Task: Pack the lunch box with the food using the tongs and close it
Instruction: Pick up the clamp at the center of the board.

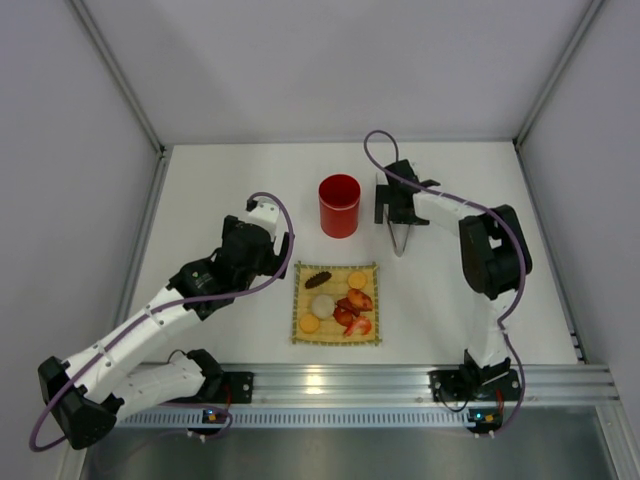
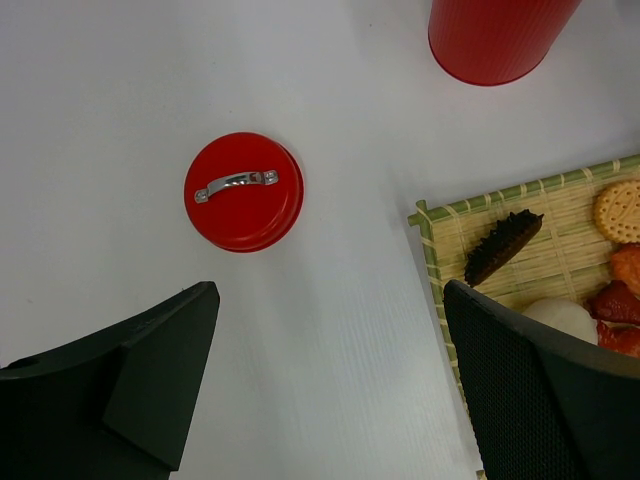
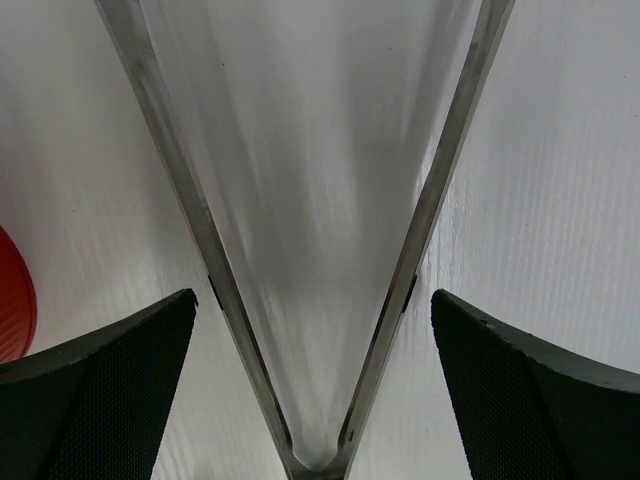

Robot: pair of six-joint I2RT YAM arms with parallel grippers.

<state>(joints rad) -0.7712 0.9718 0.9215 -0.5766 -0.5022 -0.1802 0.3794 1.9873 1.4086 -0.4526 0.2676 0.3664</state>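
lid (image 2: 243,191) near food mat (image 2: 560,230), tongs (image 3: 433,200) btwn R gripper (image 3: 312,300) fingers (image 3: 100,390)

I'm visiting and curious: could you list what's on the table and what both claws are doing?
lunch box: upright, open, beyond the bamboo mat
lid: flat on the table, off the box, tab up
food: all on the bamboo mat
tongs: lying on the table, right of the box
left gripper: open, empty, above the table near the lid
right gripper: open, fingers either side of the tongs, not gripping
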